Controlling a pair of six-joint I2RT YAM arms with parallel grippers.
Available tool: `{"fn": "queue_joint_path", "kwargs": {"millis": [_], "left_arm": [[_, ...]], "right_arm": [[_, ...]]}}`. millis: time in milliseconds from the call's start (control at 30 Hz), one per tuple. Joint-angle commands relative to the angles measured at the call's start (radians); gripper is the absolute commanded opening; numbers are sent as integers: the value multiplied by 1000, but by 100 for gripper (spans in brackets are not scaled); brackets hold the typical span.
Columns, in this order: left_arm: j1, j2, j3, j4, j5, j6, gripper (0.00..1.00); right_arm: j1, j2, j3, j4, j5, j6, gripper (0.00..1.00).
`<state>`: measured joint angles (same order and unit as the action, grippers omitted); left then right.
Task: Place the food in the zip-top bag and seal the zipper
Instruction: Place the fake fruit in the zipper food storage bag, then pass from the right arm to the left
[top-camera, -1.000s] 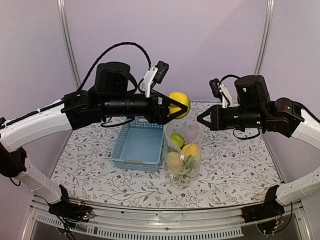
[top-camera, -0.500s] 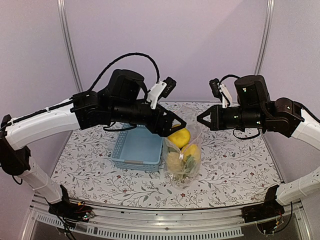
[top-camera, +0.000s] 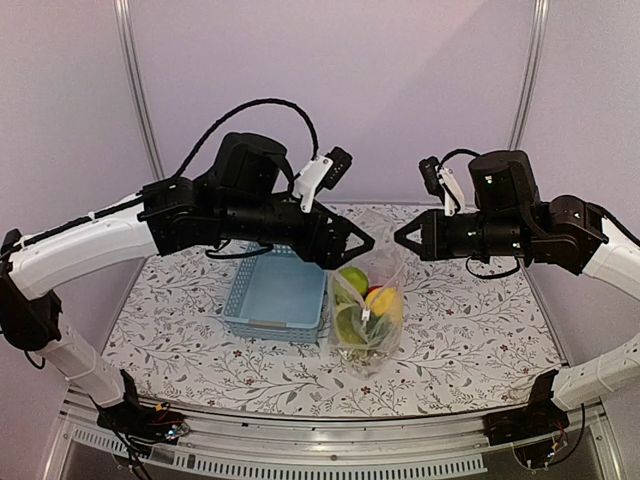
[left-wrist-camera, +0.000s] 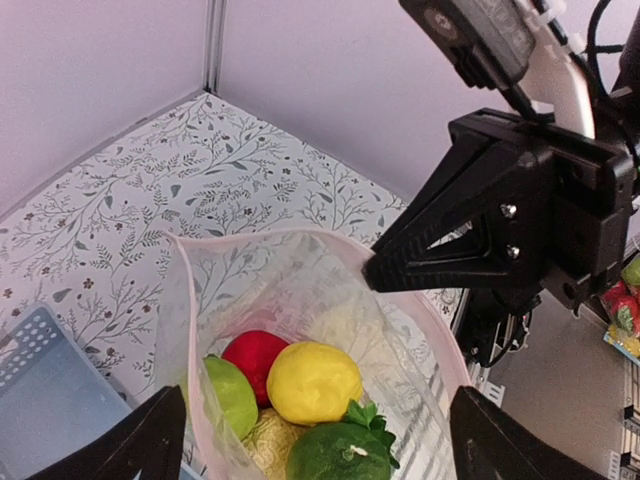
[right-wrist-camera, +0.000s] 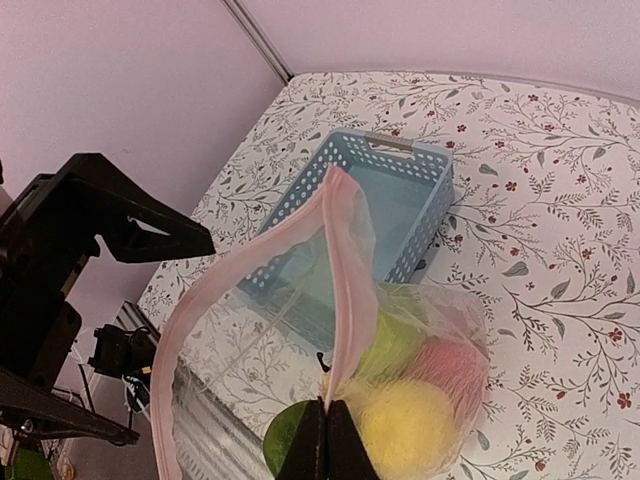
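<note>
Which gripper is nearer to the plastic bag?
Right. The right gripper is shut on the raised rim of the bag; the left gripper is open just above its mouth.

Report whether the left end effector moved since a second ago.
Yes. The left end effector dropped lower, toward the crinkly transparent bag's mouth, right of the light-blue plastic basket's far corner.

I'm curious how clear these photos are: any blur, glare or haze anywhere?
Top external: soft even light, everything sharp. Left wrist: lemon crisp, faint reflections on the zip-top bag. Right wrist: the bag's film hazes the food inside.
</note>
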<state>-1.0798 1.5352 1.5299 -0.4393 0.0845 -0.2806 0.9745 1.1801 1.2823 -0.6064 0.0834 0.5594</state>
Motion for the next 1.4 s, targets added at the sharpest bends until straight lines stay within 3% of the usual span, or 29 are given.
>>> {"fn": "queue_joint_path", "kwargs": {"millis": [0, 367, 567, 733, 967, 1167, 1367], "left_arm": [[-14, -88, 17, 26, -46, -7, 93], [-14, -242, -95, -2, -175, -93, 96], [-20, -293, -226, 50, -163, -182, 95], [-22, -254, -287, 121, -94, -262, 95], [-21, -187, -339, 185, -106, -425, 95], [-39, -168, -386, 249, -44, -494, 95], [-50, -147, -414, 339, 17, -540, 95]], "right_arm": [[3, 8, 47, 9, 41, -7, 0], [4, 64, 166, -13, 300, 13, 0], [3, 102, 189, -9, 378, 39, 0], [4, 140, 190, 6, 375, 63, 0], [4, 182, 178, 28, 422, 106, 0], [4, 214, 173, 41, 486, 185, 0], [4, 239, 174, 56, 451, 183, 0]]}}
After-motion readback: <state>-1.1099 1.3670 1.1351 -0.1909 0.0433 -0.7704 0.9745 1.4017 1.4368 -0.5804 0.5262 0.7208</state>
